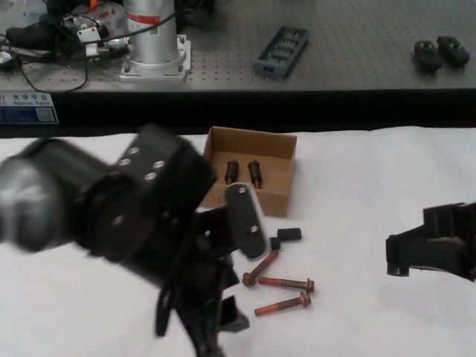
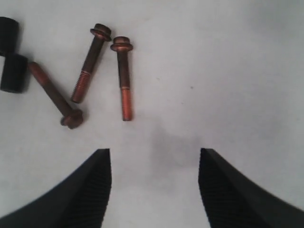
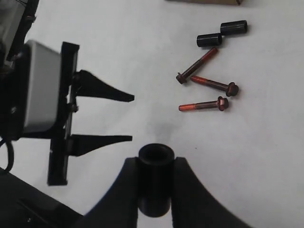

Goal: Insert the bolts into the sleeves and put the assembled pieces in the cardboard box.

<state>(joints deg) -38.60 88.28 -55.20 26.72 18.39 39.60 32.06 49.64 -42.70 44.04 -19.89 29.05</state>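
The left pincer (image 2: 154, 187) hangs over the white table (image 2: 228, 71), its two fingers spread apart with nothing between them. Its arm (image 1: 111, 216) takes up the lower left of the high view. Three loose bolts (image 1: 286, 283) lie close together just right of centre, low in that frame and near this pincer, but none touches it. Two loose sleeves (image 1: 290, 234) lie just above the bolts, between them and the cardboard box (image 1: 277, 199) at the middle of the frame. One bolt's tip comes right up to the nearer sleeve. Two assembled pieces (image 1: 231, 172) lie side by side inside the box. The right pincer (image 3: 155, 164) is clamped on a third black sleeve (image 3: 155, 190), whose open end faces the wrist camera. The right arm (image 1: 435, 245) sits at the right edge of the high view, well apart from the bolts.
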